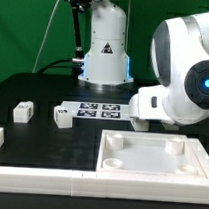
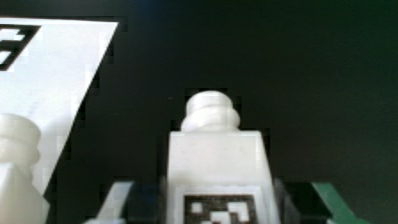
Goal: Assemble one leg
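The gripper [image 2: 214, 200] is clamped on a leg [image 2: 215, 150], tag facing the wrist camera and threaded tip pointing away, probably ready for screwing in. It hangs low over the black table; the exterior view hides the grasp.

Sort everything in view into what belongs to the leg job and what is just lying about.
Job: the leg between the gripper fingers; the tabletop with corner sockets.
Lying about: two small white pieces; the marker board.
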{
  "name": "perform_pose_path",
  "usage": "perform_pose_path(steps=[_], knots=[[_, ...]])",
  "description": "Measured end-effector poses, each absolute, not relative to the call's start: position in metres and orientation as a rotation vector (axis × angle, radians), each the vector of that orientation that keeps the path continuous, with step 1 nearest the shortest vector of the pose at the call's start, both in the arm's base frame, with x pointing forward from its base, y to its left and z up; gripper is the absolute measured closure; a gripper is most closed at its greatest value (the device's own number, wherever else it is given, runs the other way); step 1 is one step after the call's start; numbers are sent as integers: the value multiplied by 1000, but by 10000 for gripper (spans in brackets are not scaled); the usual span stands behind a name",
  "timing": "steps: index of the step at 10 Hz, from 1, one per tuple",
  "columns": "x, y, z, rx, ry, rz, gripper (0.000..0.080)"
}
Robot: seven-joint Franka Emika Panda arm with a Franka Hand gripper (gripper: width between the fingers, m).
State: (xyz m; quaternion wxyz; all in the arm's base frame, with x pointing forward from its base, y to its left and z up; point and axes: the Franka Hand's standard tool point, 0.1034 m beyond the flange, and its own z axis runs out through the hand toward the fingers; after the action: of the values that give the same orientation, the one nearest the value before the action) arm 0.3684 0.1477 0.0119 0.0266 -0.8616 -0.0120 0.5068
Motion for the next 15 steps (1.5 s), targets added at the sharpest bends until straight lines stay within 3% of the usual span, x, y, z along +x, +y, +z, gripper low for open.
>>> perform_pose_path(steps=[6,10,12,15], knots=[[372,146,17,-2660,-45,1556,512],[388,133,68,-2625,-57,1595,511],[399,130,81,-2643,-50,1554,511],[409,132,78,-2740,-34,1367,511]])
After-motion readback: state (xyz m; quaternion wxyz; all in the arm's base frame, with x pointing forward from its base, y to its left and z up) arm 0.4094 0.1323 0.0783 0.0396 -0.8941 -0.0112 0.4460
